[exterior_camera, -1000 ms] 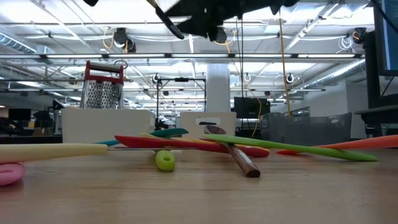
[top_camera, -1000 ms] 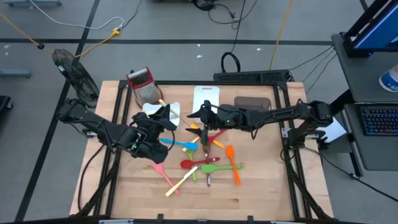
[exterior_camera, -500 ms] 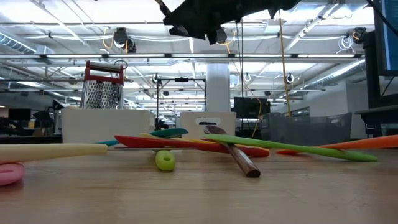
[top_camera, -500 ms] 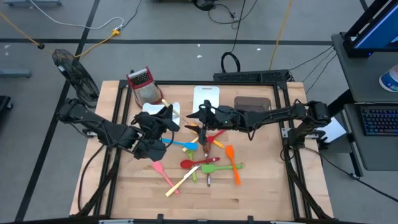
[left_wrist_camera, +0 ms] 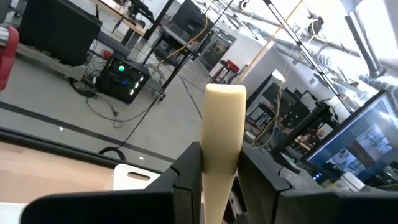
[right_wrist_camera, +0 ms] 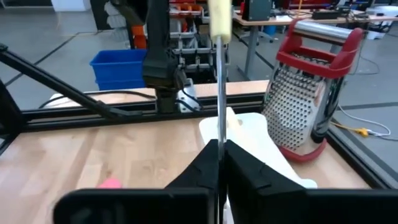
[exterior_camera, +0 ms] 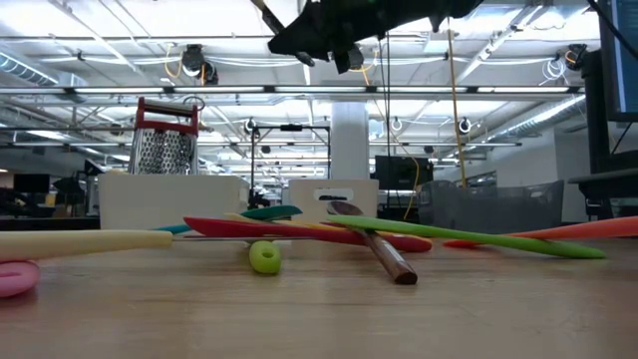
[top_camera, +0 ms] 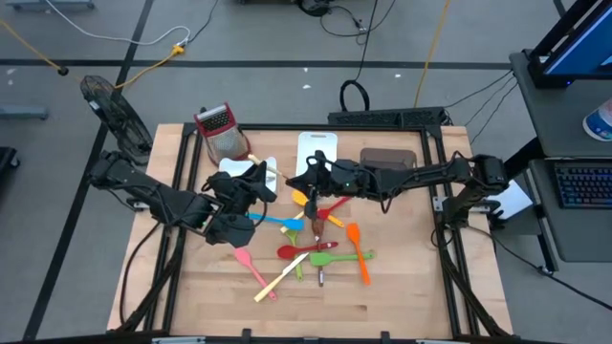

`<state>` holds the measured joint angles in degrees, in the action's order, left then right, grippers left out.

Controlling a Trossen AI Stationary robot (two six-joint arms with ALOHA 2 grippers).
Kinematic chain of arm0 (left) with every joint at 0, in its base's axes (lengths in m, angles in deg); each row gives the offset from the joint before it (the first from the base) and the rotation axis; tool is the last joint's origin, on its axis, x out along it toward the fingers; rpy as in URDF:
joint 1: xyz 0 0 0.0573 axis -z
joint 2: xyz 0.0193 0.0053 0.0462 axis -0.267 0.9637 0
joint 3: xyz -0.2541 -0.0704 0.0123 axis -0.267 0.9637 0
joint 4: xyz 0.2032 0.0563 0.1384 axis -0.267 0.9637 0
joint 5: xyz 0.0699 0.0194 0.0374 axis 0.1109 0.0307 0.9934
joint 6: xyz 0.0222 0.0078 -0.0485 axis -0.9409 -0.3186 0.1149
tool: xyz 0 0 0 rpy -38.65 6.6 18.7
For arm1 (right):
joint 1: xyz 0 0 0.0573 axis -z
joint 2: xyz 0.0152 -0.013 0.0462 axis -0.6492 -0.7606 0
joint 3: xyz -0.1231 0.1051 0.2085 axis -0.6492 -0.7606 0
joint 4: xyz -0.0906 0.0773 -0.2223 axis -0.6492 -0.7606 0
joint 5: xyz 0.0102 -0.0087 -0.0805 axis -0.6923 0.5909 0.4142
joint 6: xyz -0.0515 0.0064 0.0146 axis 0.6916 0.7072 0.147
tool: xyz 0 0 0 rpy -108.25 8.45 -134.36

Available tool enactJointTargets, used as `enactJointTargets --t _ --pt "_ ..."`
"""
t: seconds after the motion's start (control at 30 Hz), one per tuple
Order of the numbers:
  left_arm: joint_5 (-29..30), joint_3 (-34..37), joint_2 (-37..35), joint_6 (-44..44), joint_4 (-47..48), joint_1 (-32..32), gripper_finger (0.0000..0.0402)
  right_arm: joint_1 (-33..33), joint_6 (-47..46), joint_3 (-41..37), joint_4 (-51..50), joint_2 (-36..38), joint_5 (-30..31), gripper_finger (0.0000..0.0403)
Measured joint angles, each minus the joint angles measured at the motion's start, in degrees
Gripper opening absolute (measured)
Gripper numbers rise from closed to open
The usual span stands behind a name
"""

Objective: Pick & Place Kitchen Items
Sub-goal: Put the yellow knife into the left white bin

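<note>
A slim utensil with a cream end [left_wrist_camera: 224,118] and a thin metal shaft [right_wrist_camera: 219,93] hangs high over the table's middle, between my two grippers. My left gripper [top_camera: 258,178] [left_wrist_camera: 221,163] is shut on the cream part. My right gripper [top_camera: 300,182] [right_wrist_camera: 219,148] is shut on the metal shaft, facing the left one. The other kitchen items [top_camera: 316,244], in red, orange, green, blue, pink and cream, lie in a loose pile on the wooden table [top_camera: 402,277] below and nearer the front edge. My left gripper pinches the cream part [left_wrist_camera: 219,168] between its two fingers, coming in level from the table's left. The rounded cream end [left_wrist_camera: 225,93] sticks out past the fingertips. The utensil is lifted clear of the table. My right gripper pinches the thin metal shaft [right_wrist_camera: 219,134] between its two fingers, coming in about level from the table's right. The fingers lie along the shaft, which runs on ahead of them to the cream part [right_wrist_camera: 219,18]. Nothing of the utensil touches the table.
A red-topped metal box grater [top_camera: 220,129] stands at the far left. A white tray [top_camera: 268,164], a white board [top_camera: 317,145] and a brown tray [top_camera: 387,158] lie along the far side. In the low view, utensils [exterior_camera: 329,231] cross the near tabletop.
My right gripper has shut on the metal shaft without moving from its place. My left gripper has barely moved, and the utensil has kept its slant.
</note>
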<state>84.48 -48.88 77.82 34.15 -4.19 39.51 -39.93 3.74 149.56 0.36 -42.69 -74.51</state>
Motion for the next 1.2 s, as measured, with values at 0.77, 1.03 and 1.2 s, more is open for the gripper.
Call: enactJointTargets --t 0.77,1.03,1.2 --pt "-13.8 0.1 -10.0 -24.2 0.8 -1.0 0.0084 0.8 0.0 0.1 -2.4 0.2 -0.3 0.0" --pt "-25.8 0.1 -9.4 -24.8 2.7 -3.5 0.0094 0.9 0.0 -0.2 -4.1 0.0 -0.4 0.0" --pt "-27.5 0.0 -9.6 -27.6 2.2 -3.8 0.0138 0.9 0.0 -0.2 -5.4 -0.1 -0.3 0.0"
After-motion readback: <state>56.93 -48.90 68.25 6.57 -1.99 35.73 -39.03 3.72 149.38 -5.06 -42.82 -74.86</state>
